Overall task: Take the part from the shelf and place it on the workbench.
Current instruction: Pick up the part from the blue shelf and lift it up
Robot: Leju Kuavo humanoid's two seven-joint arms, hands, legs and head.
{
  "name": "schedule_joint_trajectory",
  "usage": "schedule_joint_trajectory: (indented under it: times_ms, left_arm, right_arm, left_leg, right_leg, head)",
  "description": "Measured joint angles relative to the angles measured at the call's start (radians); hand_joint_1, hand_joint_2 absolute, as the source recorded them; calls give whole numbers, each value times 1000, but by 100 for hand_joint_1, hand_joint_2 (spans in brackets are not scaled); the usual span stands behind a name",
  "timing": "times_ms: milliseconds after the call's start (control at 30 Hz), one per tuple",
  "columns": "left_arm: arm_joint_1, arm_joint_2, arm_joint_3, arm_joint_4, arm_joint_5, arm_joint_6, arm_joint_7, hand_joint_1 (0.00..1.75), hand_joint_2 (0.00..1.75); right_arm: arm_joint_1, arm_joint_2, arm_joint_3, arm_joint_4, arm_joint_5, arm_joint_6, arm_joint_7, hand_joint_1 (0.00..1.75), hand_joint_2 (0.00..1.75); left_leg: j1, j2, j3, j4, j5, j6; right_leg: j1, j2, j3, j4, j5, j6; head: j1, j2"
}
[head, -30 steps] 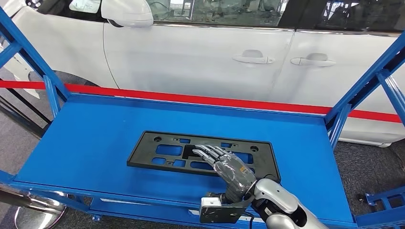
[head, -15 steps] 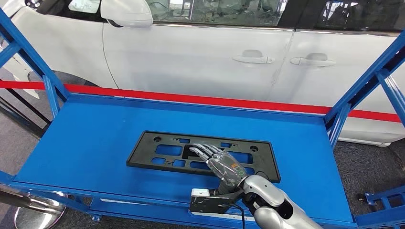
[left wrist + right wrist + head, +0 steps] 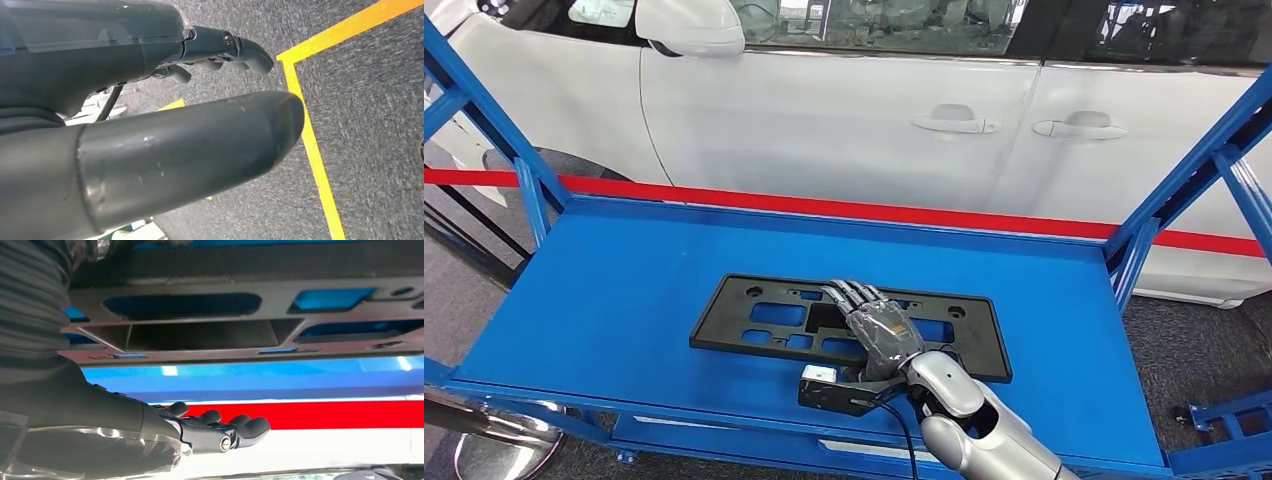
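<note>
The part (image 3: 764, 318) is a flat black plastic plate with several cut-outs, lying on the blue shelf (image 3: 614, 290) toward its front. My right hand (image 3: 876, 328) reaches across the middle of the plate, fingers stretched out and pointing at the far edge. In the right wrist view the fingers (image 3: 220, 432) hover a little off the part (image 3: 200, 335) with nothing in them. My left hand (image 3: 190, 145) hangs over the floor, thumb and fingers (image 3: 240, 47) apart, holding nothing.
Blue shelf uprights stand at the left (image 3: 484, 120) and right (image 3: 1204, 170) ends. A white car (image 3: 844, 110) behind a red barrier belt is parked right behind the shelf. Grey carpet with yellow tape (image 3: 310, 145) lies under my left hand.
My right hand has slid forward and a little left over the part, its fingertips going from the plate's middle to near its far edge. The part has not moved.
</note>
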Motion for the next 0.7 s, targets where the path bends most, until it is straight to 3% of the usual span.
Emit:
schedule_joint_trajectory:
  times_ms: [33,100,700]
  left_arm:
    - [0,-1,0,0,2,-1,-1,0,0]
    - [0,-2,0,0,6,-3,-4,0,0]
    - [1,-4,1,0,10,-10,-15,0,0]
  right_arm:
    - [0,1,-3,5,5,1,0,153,175]
    - [2,2,-10,16,15,1,2,165,175]
    - [16,1,-97,52,47,-2,11,174,175]
  left_leg:
    - [0,0,0,0,0,0]
    - [0,0,0,0,0,0]
    - [0,0,2,0,0,0]
  right_leg:
    - [0,0,0,0,0,0]
    - [0,0,0,0,0,0]
    - [0,0,2,-1,0,0]
  head:
    - [0,0]
    - [0,0]
    - [0,0]
